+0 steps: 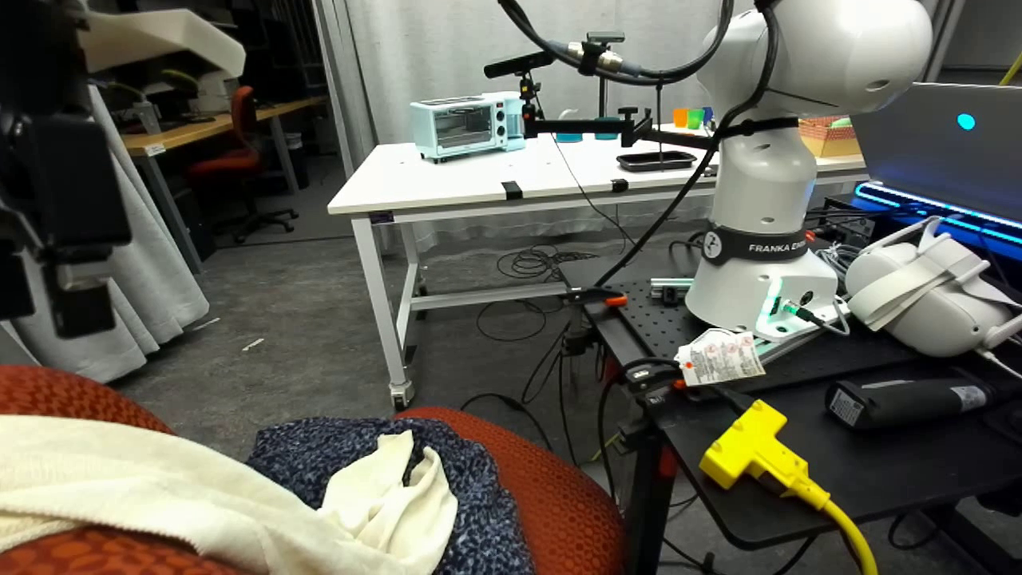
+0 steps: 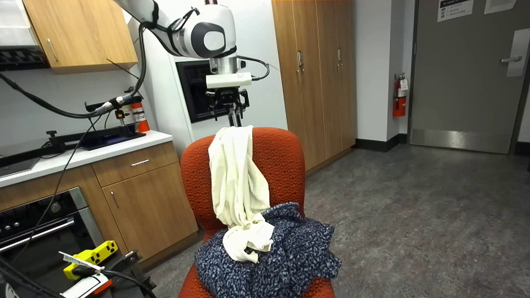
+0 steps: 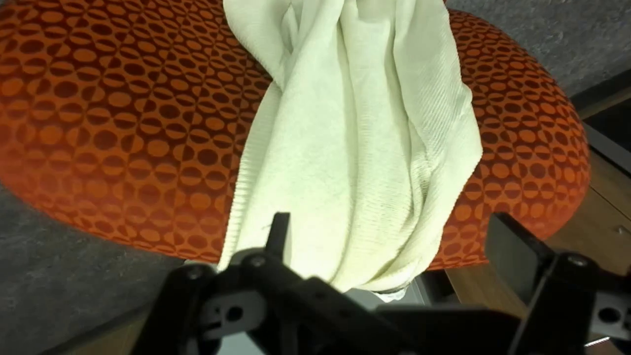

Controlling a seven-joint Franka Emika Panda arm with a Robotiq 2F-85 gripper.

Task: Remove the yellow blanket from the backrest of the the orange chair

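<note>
The cream-yellow blanket (image 2: 238, 178) hangs over the top of the orange chair's (image 2: 194, 285) backrest (image 2: 279, 161). Its lower end lies bunched on a dark speckled cloth on the seat. It also shows in an exterior view (image 1: 160, 495) and in long folds in the wrist view (image 3: 340, 138). My gripper (image 3: 389, 231) is open, with its fingers wide apart. In the wrist view one finger overlaps the blanket and the other is past its right edge, over the backrest. In an exterior view my gripper (image 2: 234, 118) points down just above the blanket's top; contact cannot be told.
The dark speckled cloth (image 2: 290, 248) covers much of the seat. A black cart (image 1: 798, 471) with a yellow plug (image 1: 754, 451) stands beside the chair. A white table (image 1: 447, 180) with a toaster oven stands farther off. Wooden cabinets (image 2: 145, 190) are behind the chair.
</note>
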